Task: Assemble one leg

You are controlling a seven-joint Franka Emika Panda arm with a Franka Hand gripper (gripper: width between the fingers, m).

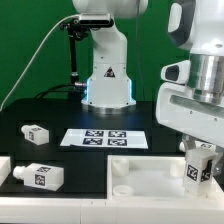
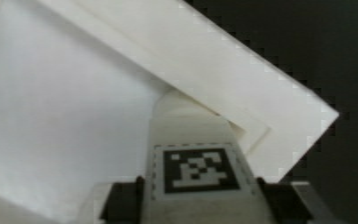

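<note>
My gripper (image 1: 201, 166) is shut on a leg (image 1: 199, 165), a stubby white block with a black-and-white tag, held upright over the right part of the large flat white tabletop piece (image 1: 140, 175). In the wrist view the leg (image 2: 197, 160) sits between my two dark fingers (image 2: 126, 200), its far end at a corner of the tabletop piece (image 2: 87, 100). Whether the leg touches the piece I cannot tell. Two more legs lie on the black table at the exterior view's left: one far (image 1: 36, 132), one near (image 1: 40, 176).
The marker board (image 1: 103, 138) lies flat in the middle of the table. The robot's white base (image 1: 108, 80) stands behind it. Another white part (image 1: 4, 170) shows at the left edge. A black cable (image 1: 40, 60) runs down at the back left.
</note>
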